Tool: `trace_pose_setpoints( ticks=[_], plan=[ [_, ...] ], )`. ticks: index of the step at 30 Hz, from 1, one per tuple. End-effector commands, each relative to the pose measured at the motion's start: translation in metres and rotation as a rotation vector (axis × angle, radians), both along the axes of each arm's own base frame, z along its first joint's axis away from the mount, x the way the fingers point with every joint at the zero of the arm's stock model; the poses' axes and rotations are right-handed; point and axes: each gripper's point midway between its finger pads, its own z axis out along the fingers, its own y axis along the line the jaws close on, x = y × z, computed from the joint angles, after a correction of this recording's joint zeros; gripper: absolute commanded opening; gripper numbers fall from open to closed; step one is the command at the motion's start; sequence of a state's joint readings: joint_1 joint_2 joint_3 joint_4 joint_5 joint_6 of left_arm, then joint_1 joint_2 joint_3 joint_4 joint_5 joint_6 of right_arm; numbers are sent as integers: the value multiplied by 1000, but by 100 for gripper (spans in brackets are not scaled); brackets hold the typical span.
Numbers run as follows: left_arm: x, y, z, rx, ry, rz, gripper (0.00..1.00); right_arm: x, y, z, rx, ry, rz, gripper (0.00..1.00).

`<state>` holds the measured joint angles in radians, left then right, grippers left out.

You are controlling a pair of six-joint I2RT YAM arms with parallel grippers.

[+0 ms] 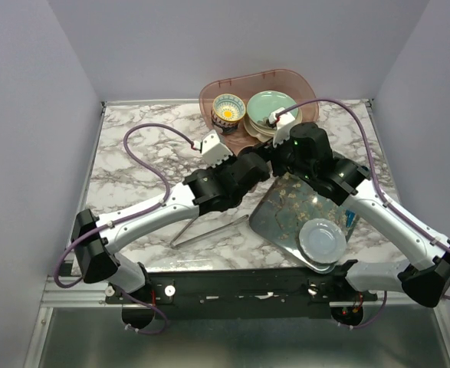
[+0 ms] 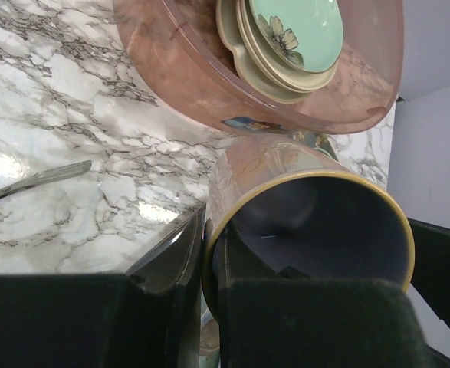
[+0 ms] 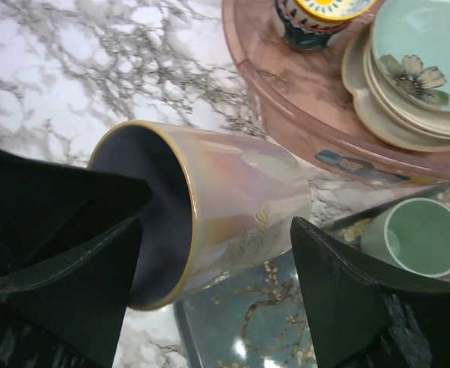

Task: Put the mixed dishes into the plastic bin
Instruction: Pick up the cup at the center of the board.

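A pale lilac mug (image 2: 301, 199) with a gold rim lies tilted on its side above the table. My left gripper (image 2: 209, 261) is shut on its rim, one finger inside and one outside. My right gripper (image 3: 217, 230) stands open astride the same mug (image 3: 240, 207), with a gap at the mug's base side. Behind them the pink plastic bin (image 1: 217, 88) holds a navy-and-yellow bowl (image 1: 228, 110) and a stack with a mint-green plate (image 1: 273, 107) on top. In the top view the two arms meet just in front of the bin and hide the mug.
A floral tray (image 1: 286, 215) lies under the right arm, carrying a pale dish (image 1: 322, 239) and a small green cup (image 3: 420, 238). Metal tongs (image 1: 209, 230) rest on the marble at centre front. The bin wall (image 3: 301, 100) is close behind the mug.
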<state>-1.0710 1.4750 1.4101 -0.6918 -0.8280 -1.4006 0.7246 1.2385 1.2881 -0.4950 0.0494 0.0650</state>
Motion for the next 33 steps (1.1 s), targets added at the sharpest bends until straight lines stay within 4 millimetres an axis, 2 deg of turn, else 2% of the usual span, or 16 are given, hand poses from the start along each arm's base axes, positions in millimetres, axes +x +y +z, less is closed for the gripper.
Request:
trace_pose_setpoints(
  ticks=[1, 5, 6, 7, 8, 9, 10, 16, 18, 20, 22, 25, 27, 30, 31, 33],
  plan=[
    [13, 8, 34, -48, -108, 153, 0, 22, -15, 11, -81, -107, -146, 83],
    [16, 4, 31, -33, -108, 177, 0, 26, -17, 8, -104, -123, -171, 77],
    [17, 3, 33, -37, -113, 182, 0, 26, -16, 9, -99, -125, -167, 66],
    [17, 3, 35, -34, -114, 184, 0, 27, -14, 7, -103, -122, -163, 64],
    [18, 1, 32, -24, -113, 185, 0, 28, -14, 6, -126, -134, -152, 59],
    [18, 0, 36, -28, -119, 190, 0, 29, -14, 6, -129, -136, -150, 43],
    [18, 0, 37, -20, -123, 194, 0, 29, -13, 6, -131, -136, -146, 39],
    [16, -4, 41, -13, -143, 194, 0, 31, -9, 2, -148, -135, -143, 36],
    [16, -5, 45, -13, -152, 196, 0, 34, -8, 1, -160, -137, -148, 23],
    [14, -5, 48, -14, -163, 200, 0, 37, -8, 4, -169, -147, -154, 20],
    [12, -7, 51, -16, -170, 195, 1, 39, -7, 7, -170, -155, -154, 9],
    [10, -7, 56, -20, -179, 185, 5, 38, -4, 10, -159, -154, -137, 0],
    [7, -7, 59, -34, -180, 175, 8, 37, -1, 15, -144, -156, -118, 0],
    [5, -6, 61, -56, -181, 163, 20, 33, 4, 20, -123, -151, -80, 0],
    [4, -6, 60, -64, -180, 156, 27, 31, 7, 20, -109, -139, -64, 0],
    [2, -4, 62, -73, -182, 145, 34, 31, 9, 25, -93, -134, -49, 0]
  ],
)
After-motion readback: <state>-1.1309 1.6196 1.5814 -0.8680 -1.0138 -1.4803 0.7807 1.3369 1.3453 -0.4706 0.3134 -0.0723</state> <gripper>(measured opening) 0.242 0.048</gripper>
